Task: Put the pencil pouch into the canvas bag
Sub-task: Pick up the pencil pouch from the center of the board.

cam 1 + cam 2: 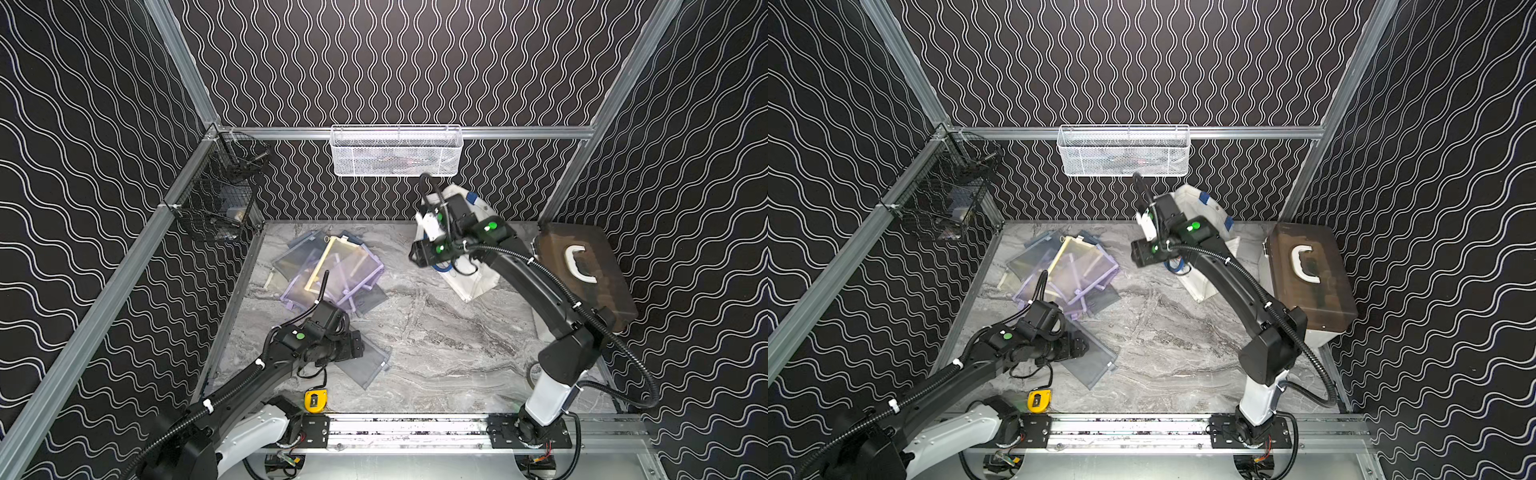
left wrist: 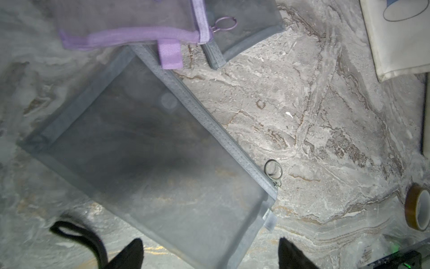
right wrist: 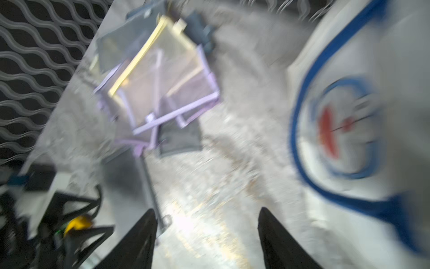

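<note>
Canvas bag (image 1: 473, 284) mostly behind right arm (image 1: 521, 272)

White fabric tote with blue handles (image 1: 473, 286) sits back right on grey marbled table (image 1: 436, 345); brown translucent case (image 1: 602, 291) to its right; pile of flat mesh pouches (image 1: 332, 266) back left.
</note>
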Robot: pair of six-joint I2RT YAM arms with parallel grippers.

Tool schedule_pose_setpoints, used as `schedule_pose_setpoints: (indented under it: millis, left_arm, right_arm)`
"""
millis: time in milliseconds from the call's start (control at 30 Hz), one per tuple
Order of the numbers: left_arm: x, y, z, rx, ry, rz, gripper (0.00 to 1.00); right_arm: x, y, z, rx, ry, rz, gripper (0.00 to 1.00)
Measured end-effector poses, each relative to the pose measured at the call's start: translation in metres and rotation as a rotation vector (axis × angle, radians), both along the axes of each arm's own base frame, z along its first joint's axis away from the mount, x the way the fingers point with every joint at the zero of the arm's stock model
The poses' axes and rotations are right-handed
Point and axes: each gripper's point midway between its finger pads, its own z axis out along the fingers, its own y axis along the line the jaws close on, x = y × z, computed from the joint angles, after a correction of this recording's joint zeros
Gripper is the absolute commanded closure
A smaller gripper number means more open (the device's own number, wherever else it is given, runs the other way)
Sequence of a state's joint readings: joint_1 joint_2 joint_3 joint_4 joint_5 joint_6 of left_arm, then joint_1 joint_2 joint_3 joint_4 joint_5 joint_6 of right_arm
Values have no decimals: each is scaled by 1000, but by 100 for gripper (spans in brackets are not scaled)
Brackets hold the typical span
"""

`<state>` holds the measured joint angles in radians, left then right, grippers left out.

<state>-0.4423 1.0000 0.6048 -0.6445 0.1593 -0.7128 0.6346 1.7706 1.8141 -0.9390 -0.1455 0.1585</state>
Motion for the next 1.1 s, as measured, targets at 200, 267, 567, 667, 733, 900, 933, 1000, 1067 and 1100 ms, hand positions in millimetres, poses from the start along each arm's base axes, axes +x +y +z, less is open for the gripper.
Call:
schedule_pose_setpoints:
  millis: [200, 267, 567, 667, 733, 900, 933, 1000, 1067, 1100]
  left_arm:
    - [-2, 15, -9, -47, 59, 118, 15]
    - [-1, 22, -12, -68, 79, 164, 17]
    - [-7, 41, -34, -130, 152, 336, 21]
    - [-7, 40, -43, -144, 176, 356, 23]
    - [-4, 38, -48, -158, 182, 357, 26]
    - [19, 21, -50, -267, 133, 333, 35]
    - [23, 19, -49, -280, 122, 328, 38]
    - [29, 15, -50, -304, 104, 326, 45]
    - [33, 13, -50, -323, 88, 324, 54]
    - [35, 13, -51, -326, 82, 324, 60]
  right_arm:
    - [-66, 49, -92, 113, 395, 107, 31]
    - [-68, 61, -110, 146, 468, 116, 31]
    - [-74, 101, -182, 212, 679, 157, 31]
    - [-75, 110, -198, 215, 707, 170, 32]
    - [-78, 116, -206, 227, 731, 187, 32]
    - [-87, 128, -208, 272, 766, 233, 36]
    - [-88, 130, -209, 280, 770, 239, 37]
    - [-90, 131, -209, 292, 779, 245, 40]
    - [-91, 131, -210, 302, 783, 248, 46]
    - [-92, 131, -211, 303, 783, 249, 51]
